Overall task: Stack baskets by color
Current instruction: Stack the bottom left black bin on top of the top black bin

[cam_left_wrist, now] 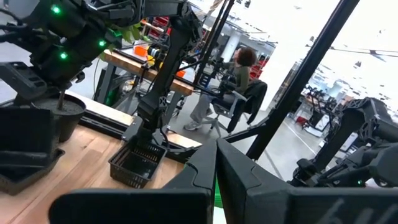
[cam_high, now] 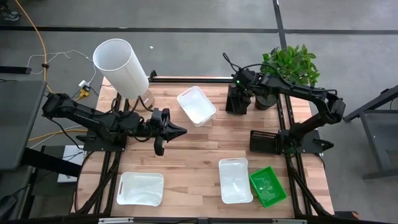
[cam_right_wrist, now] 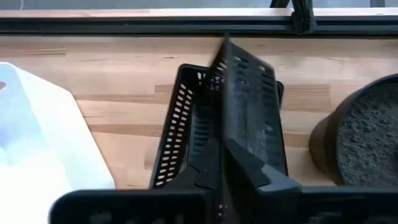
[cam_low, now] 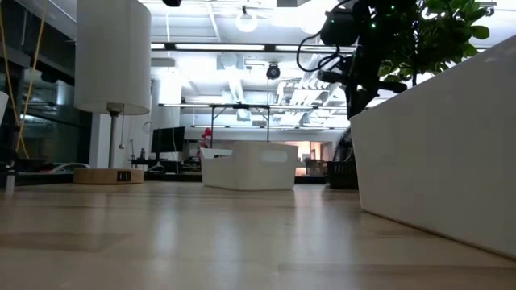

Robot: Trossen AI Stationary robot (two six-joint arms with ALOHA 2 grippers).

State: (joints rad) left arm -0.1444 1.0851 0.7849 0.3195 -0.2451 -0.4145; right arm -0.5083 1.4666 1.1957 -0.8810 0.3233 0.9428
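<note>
1. The counter (cam_high: 186, 155) was a pale wooden top, seen from above with one arm on each side
2. At the far left corner stood a tall white cylinder (cam_high: 121, 67), tilted in the high view
3. The left gripper (cam_high: 173, 130) hung over the left-centre of the counter, pointing right, its jaws pressed together on nothing
4. At the near left lay a white basket (cam_high: 140, 188), flat and alone
5. A second white basket (cam_high: 196, 105) sat at the far centre, turned at an angle, well apart from the left gripper
6. A third white basket (cam_high: 235, 180) lay near the front, right of centre
7. Just beside it on the right, touching or almost touching, lay the green basket (cam_high: 268, 186), tilted against the white one's side
8. The right gripper (cam_high: 238, 99) was at the far side, right of centre, pointing down over a black mesh basket (cam_right_wrist: 214, 134); the right wrist view showed its jaws almost together, gripping a second black mesh basket, held tilted above the first
9. A potted plant (cam_high: 289, 65) stood just right of that gripper, its dark pot (cam_right_wrist: 364, 143) near the black basket
10. Another black mesh basket (cam_high: 264, 141) rested at the right edge, midway between far and near, beside the right arm's base
11. Beyond the counter, in the left wrist view, a person (cam_left_wrist: 233, 87) sat in a chair
</note>
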